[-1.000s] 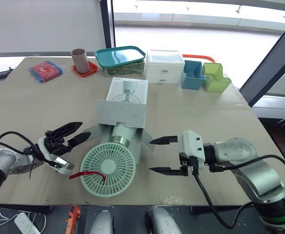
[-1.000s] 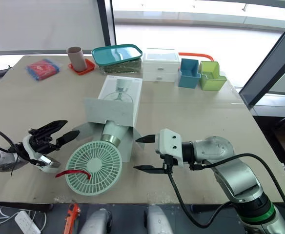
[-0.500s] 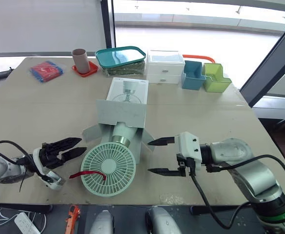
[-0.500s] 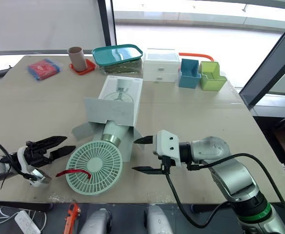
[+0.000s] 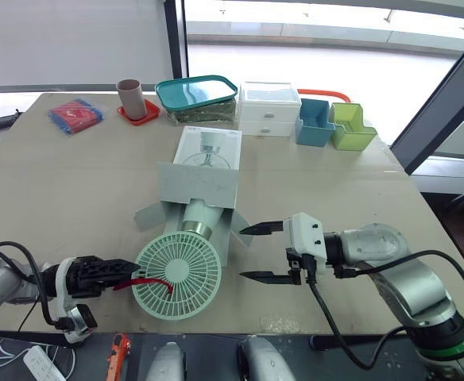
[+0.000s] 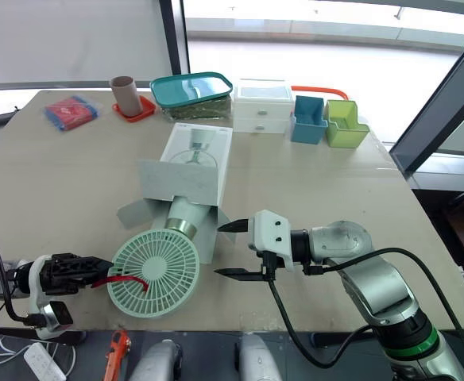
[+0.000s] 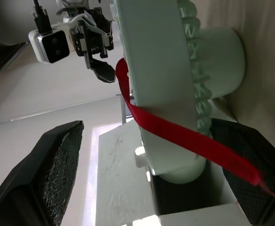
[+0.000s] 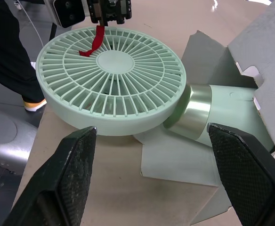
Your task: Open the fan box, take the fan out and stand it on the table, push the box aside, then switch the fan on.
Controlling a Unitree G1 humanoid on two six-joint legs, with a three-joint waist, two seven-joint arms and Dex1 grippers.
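Note:
The white fan box (image 5: 199, 184) lies open on the table, its flaps spread toward me. The pale green fan (image 5: 176, 275) sticks out of it, head lying face up near the front edge, neck still inside the box. A red ribbon (image 5: 148, 282) lies across the grille. My left gripper (image 5: 130, 268) is open at the head's left rim; the left wrist view has the rim (image 7: 156, 70) and ribbon (image 7: 175, 132) between its fingers (image 7: 57, 174). My right gripper (image 5: 261, 252) stands open just right of the head, beside the box's right flap, holding nothing.
Along the far edge stand a red-and-blue packet (image 5: 75, 115), a brown cup on a red coaster (image 5: 130, 97), a teal-lidded container (image 5: 196, 95), white drawers (image 5: 269, 107), a blue bin (image 5: 313, 121) and a green bin (image 5: 349, 125). The table's front edge (image 5: 240, 327) runs just below the fan.
My left gripper has dropped toward the front edge, turned, and slid right until its fingers reach the fan's rim and ribbon. The right gripper has edged slightly left.

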